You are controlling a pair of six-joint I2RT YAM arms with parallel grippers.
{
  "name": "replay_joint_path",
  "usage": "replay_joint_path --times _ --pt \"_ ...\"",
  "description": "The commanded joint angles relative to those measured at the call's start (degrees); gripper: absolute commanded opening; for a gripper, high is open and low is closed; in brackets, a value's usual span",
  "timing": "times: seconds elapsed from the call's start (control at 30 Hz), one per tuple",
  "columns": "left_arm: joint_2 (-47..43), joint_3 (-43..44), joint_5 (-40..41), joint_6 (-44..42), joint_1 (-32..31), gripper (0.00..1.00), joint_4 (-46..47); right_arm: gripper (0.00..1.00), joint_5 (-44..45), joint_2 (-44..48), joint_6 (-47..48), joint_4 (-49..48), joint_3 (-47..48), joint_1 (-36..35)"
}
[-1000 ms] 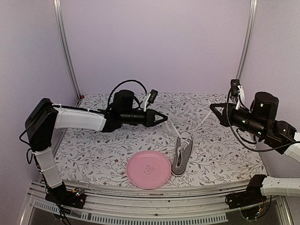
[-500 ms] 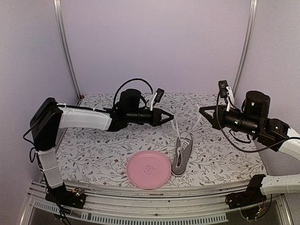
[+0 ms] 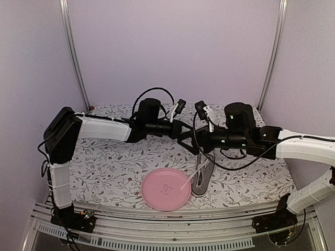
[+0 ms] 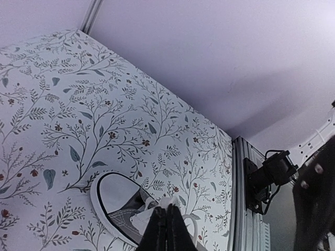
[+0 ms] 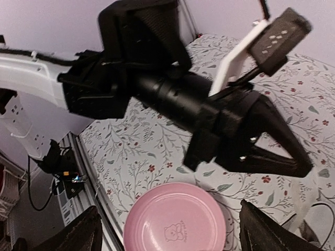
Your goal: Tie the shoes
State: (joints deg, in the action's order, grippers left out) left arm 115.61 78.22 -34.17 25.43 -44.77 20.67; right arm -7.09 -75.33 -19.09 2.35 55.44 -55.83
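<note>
pinching end, left gripper (image 4: 167,219): its jaws are pressing together, and they are looking clamped on the held lace (image 4: 166,201), a white strand bunching at their tips right above the shoe.
waiting end, right gripper (image 5: 172,230): its fingers are standing wide apart and gripping nothing; it is facing the left gripper nose to nose, just beside it, above the shoe's far end.
held lace: it is running from the left tips down toward the shoe; whether it is pulling taut, i cannot tell.
loose lace (image 3: 186,182): it is trailing off the shoe's side, and its end is lying across the rim of the pink plate (image 3: 157,194).
shoe (image 3: 204,175): the grey sneaker is sitting sole-down on the floral table cover (image 3: 104,157), just beside the plate's right edge, below both grippers.
plate: it is resting near the front edge of the cover, between the two arm bases.
progress: judging from this, the tying is only getting started; no bow or loop is showing, one lace is being held and the other is lying free. whether a first crossing is sitting at the eyelets is being hidden by the grippers.
remaining: the free lace is probably needing to be picked up, then crossing, looping and tightening are all waiting.
</note>
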Motion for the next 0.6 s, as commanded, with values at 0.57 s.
replay_joint_path --times 0.57 --pt "0.7 2.3 -3.0 -2.3 0.1 0.00 0.2 0.60 -7.0 -7.8 2.6 -1.0 0.7 17.8"
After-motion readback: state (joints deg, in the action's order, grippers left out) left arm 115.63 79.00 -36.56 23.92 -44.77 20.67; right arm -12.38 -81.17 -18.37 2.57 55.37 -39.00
